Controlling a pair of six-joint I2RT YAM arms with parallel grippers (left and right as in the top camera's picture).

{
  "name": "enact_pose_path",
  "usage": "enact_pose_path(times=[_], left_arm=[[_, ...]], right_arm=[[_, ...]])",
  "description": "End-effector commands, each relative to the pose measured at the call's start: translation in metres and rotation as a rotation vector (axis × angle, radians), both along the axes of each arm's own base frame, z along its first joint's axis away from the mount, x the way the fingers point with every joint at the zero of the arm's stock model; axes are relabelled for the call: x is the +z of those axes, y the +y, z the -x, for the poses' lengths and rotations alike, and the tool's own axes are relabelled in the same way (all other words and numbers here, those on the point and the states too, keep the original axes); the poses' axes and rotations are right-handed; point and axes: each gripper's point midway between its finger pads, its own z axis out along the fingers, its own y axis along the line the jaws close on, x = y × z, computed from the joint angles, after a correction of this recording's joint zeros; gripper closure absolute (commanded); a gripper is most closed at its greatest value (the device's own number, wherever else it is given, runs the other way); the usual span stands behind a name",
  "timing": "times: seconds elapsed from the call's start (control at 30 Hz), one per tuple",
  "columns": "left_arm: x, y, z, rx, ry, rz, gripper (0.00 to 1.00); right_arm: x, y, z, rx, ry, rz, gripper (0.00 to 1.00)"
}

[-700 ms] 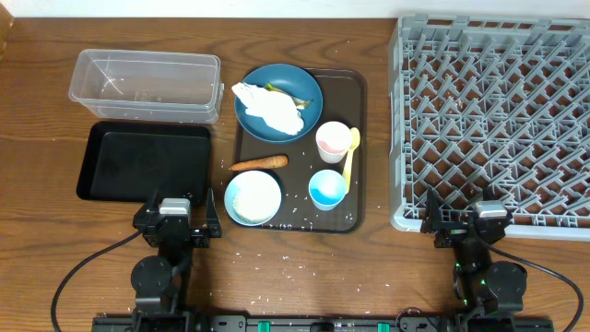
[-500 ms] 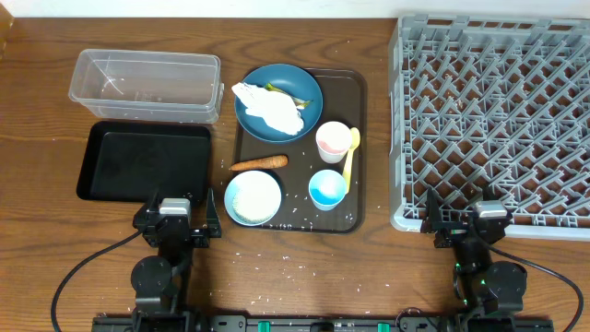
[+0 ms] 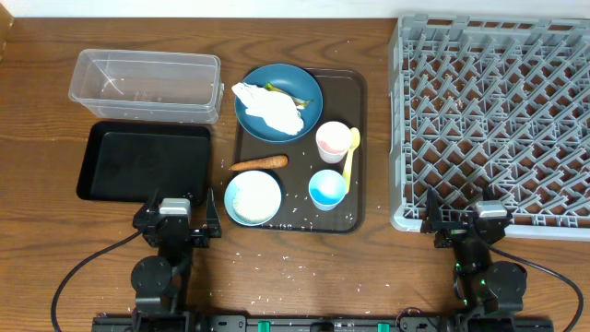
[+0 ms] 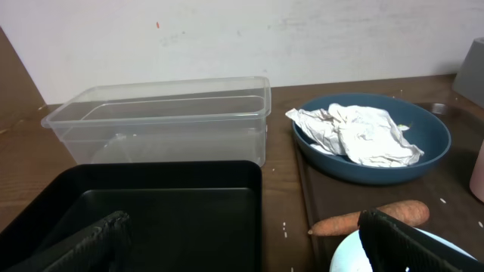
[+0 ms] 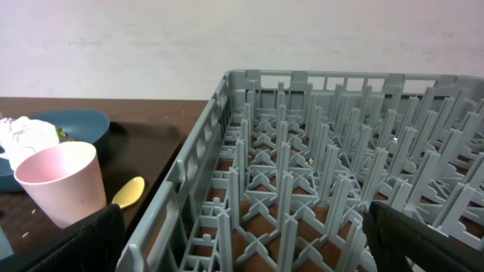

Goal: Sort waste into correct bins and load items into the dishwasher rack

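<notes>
Left gripper (image 3: 177, 219) is spread wide and empty at the near bench (image 3: 369, 277) edge. You've got the carrot (image 3: 258, 163) just far-right of it, long axis left-to-right. The right gripper (image 3: 466, 223), also spread, is well apart, so I'd go left arm.

Nothing has changed across the overhead views. The left end effector (image 3: 177, 205) at 7 o'clock and the right end effector (image 3: 475, 210) at 5 o'clock show no shift, their jaws as wide apart as before. No item on the counter (image 3: 37, 258) has moved.
</notes>
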Motion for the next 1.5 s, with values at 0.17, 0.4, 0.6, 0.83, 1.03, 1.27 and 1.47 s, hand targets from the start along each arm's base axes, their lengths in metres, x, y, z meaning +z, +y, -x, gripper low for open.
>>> enact_pose_path(times=[0.17, 0.4, 0.6, 0.83, 1.03, 1.27, 1.47], left_arm=[[-0.016, 0.001, 0.0, 0.008, 0.036, 0.011, 0.03], [-0.016, 0.001, 0.0, 0.008, 0.036, 0.011, 0.03], [-0.016, 0.001, 0.0, 0.008, 0.036, 0.011, 0.03], [-0.016, 0.001, 0.0, 0.008, 0.036, 0.011, 0.03], [-0.016, 0.001, 0.0, 0.007, 0.035, 0.011, 0.03], [-0.013, 0.001, -0.001, 0.006, 0.024, 0.004, 0.03], [0.021, -0.042, 0.002, -0.242, -0.109, 0.027, 0.03]], right_arm=[[-0.001, 0.003, 0.0, 0.014, -0.001, 0.005, 0.01], [-0.001, 0.003, 0.0, 0.014, -0.001, 0.005, 0.01], [-0.001, 0.003, 0.0, 0.014, -0.001, 0.005, 0.01], [-0.001, 0.003, 0.0, 0.014, -0.001, 0.005, 0.01], [0.0, 0.003, 0.0, 0.015, -0.004, 0.004, 0.01], [0.0, 0.005, 0.001, 0.027, -0.004, 0.003, 0.01], [0.04, 0.014, 0.002, 0.078, -0.163, -0.017, 0.01]])
